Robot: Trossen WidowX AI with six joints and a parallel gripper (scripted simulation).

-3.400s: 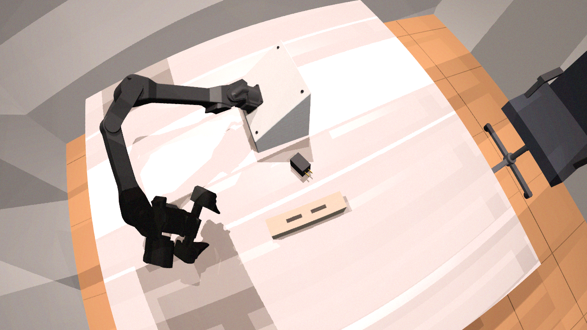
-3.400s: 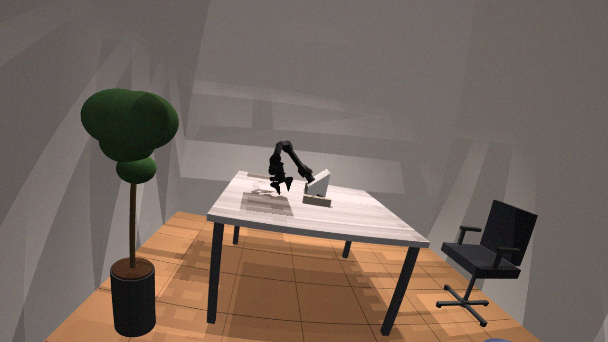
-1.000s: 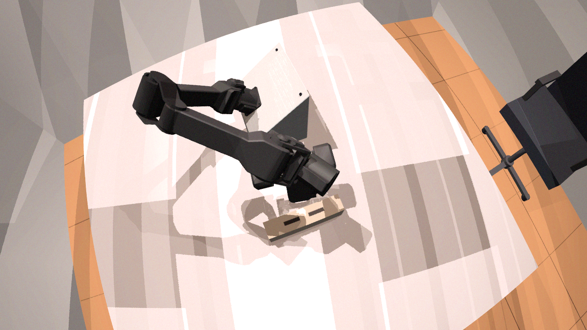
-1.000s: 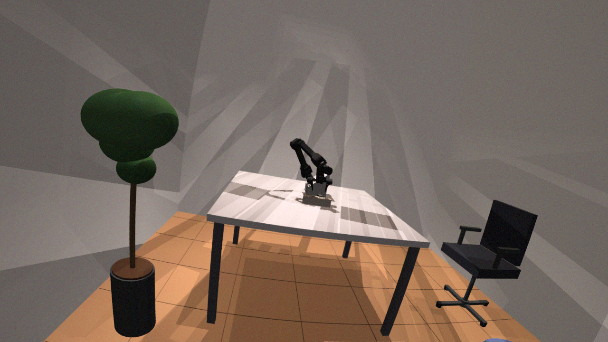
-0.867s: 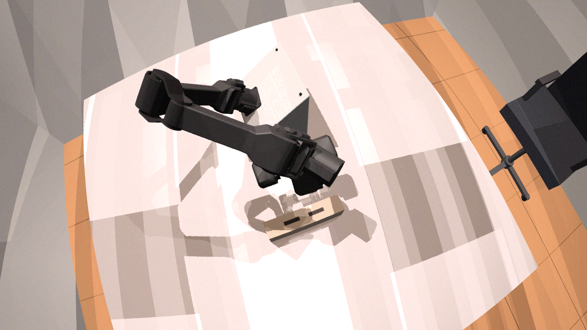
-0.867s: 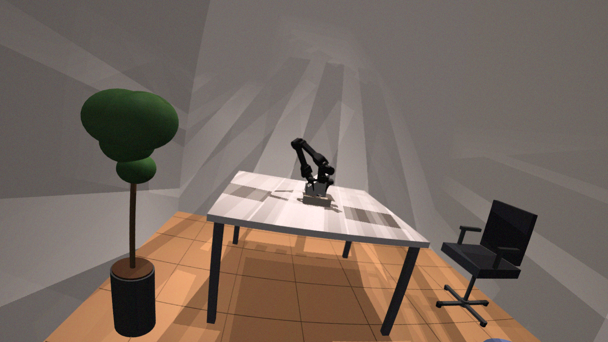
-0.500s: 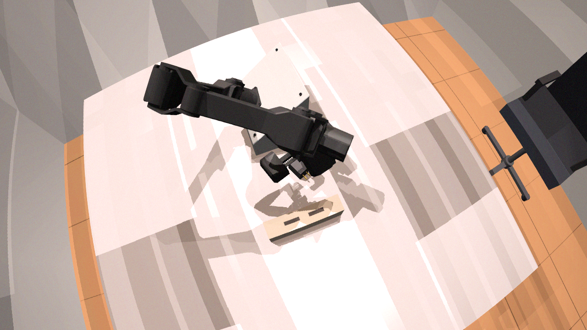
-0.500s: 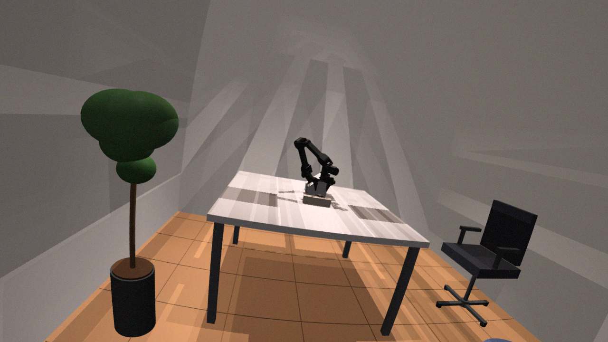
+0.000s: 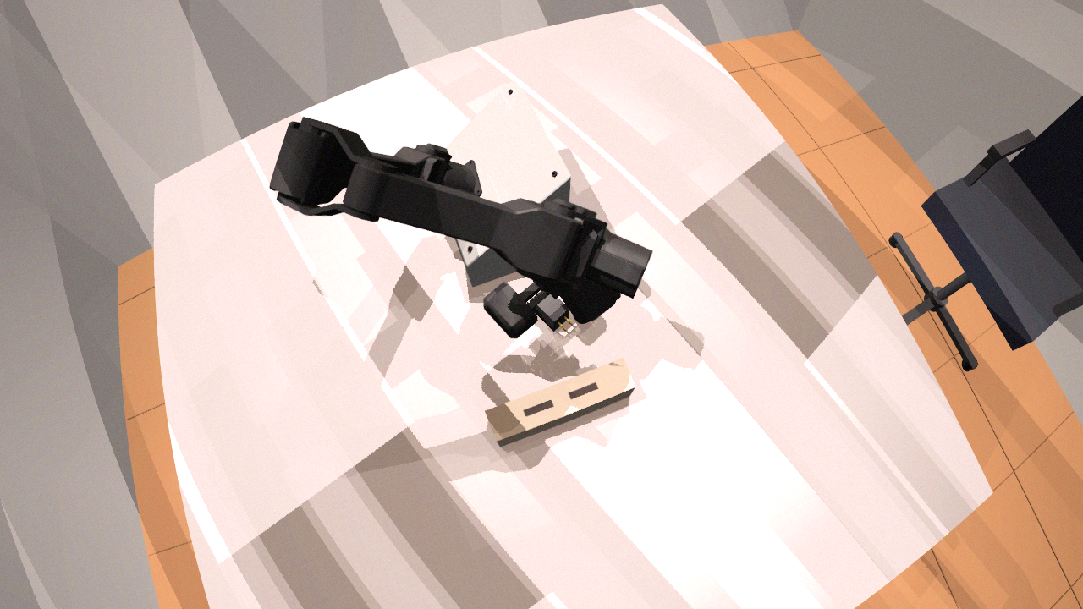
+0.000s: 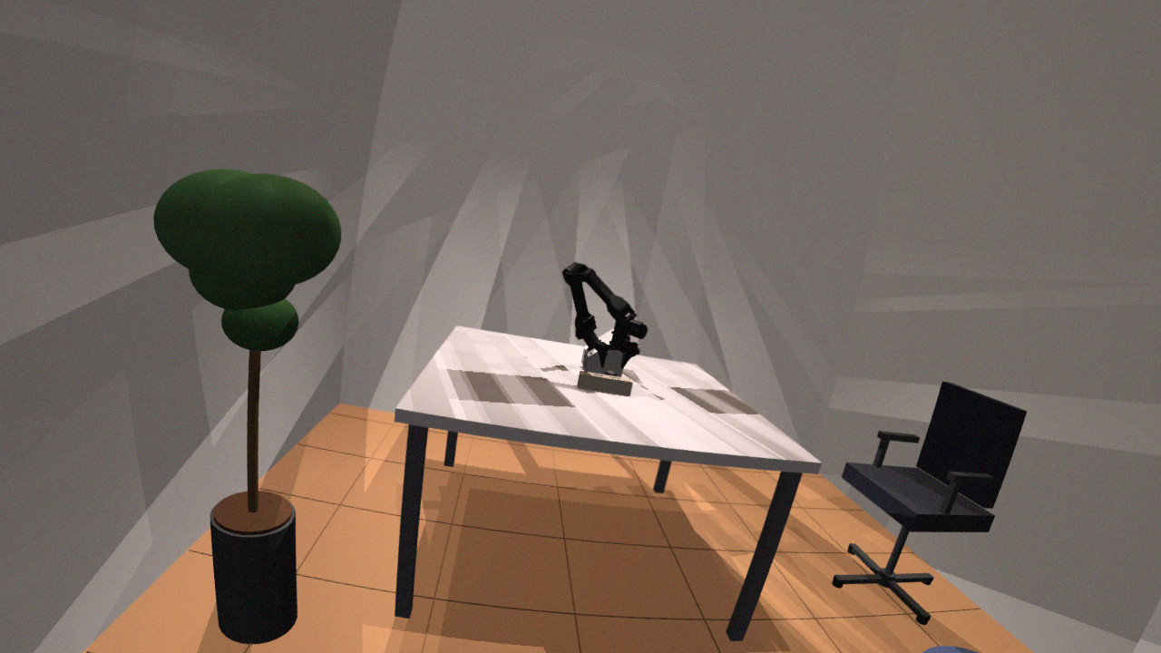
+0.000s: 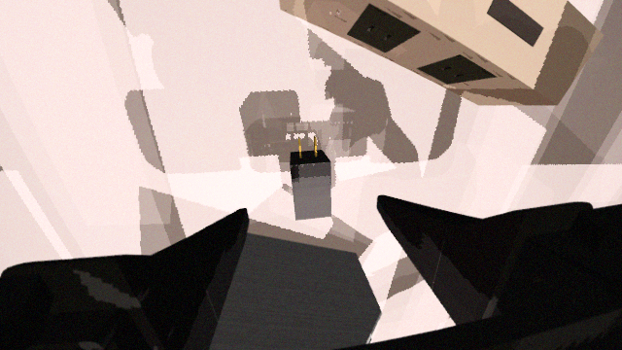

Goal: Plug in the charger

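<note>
The dark grey two-prong charger (image 9: 550, 309) (image 11: 312, 192) lies on the table, its gold prongs pointing away from my gripper in the wrist view. My gripper (image 11: 314, 207) is open and empty, with its fingers apart on either side of the charger's line, the charger just beyond the tips in the wrist view. The beige power strip (image 9: 561, 401) (image 10: 604, 384) (image 11: 452, 29) lies beyond the prongs, slanted at the upper right of the wrist view. Two dark outlets, one of them an outlet (image 11: 384, 28) at the upper left, show on its near side. The charger cannot be made out in the exterior view.
A white-topped box (image 9: 519, 144) with a dark grey side (image 11: 296, 292) stands on the table behind the charger, close to the arm. An office chair (image 9: 984, 249) (image 10: 917, 487) stands beside the table (image 10: 519, 426). A potted plant (image 10: 248, 235) stands at the left.
</note>
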